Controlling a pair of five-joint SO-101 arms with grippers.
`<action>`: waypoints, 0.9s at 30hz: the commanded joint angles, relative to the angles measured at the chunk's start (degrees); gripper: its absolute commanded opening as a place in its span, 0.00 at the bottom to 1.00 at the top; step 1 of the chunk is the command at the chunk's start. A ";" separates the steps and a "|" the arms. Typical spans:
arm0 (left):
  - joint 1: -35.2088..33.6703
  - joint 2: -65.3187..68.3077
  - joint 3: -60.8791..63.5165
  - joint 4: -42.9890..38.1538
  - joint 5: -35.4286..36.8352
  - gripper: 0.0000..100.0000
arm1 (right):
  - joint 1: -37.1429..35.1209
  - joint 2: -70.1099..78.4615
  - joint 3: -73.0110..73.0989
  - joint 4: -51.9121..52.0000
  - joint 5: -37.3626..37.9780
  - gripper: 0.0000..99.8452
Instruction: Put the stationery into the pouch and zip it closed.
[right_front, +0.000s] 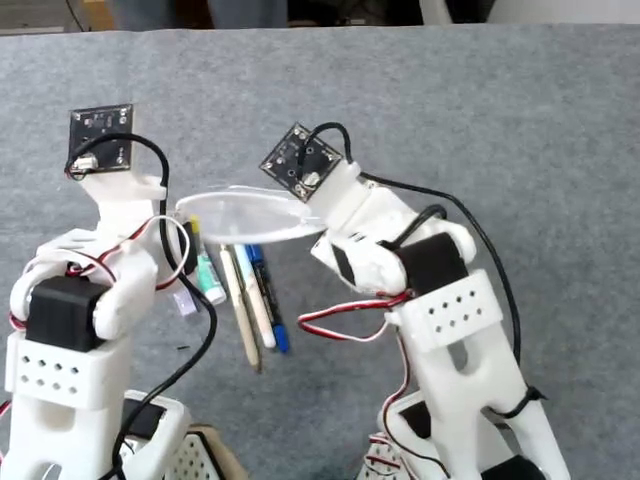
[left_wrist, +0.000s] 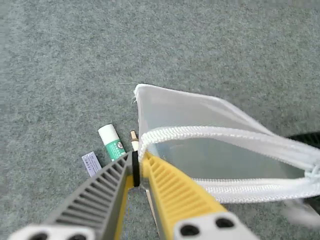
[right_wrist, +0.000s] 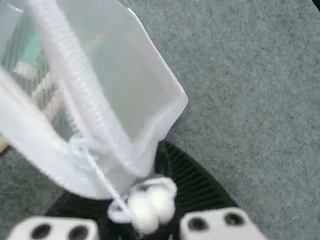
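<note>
A translucent white mesh pouch hangs above the table between my two arms, its zipper mouth open. My left gripper is shut on one end of the zipper band, its grey and yellow fingers pressed together. My right gripper, with black fingers, is shut on the pouch's other end, beside the white zip pull. Below the pouch lie a green-and-white tube, a pencil, a white pen, a blue pen and a small purple piece.
Grey felt cloth covers the whole table, with open room at the far side and to the right. Both arm bases stand at the near edge, with cables looping along the right arm.
</note>
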 joint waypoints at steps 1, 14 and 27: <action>-0.13 0.44 -1.63 -0.09 0.62 0.03 | 0.44 -0.22 -2.51 -0.79 0.18 0.01; 0.22 0.26 -1.54 -0.18 0.44 0.03 | 0.35 -0.22 -3.30 -0.70 0.35 0.01; -0.04 0.00 -1.45 -1.23 0.79 0.26 | 0.18 -0.22 -3.38 -0.70 0.35 0.01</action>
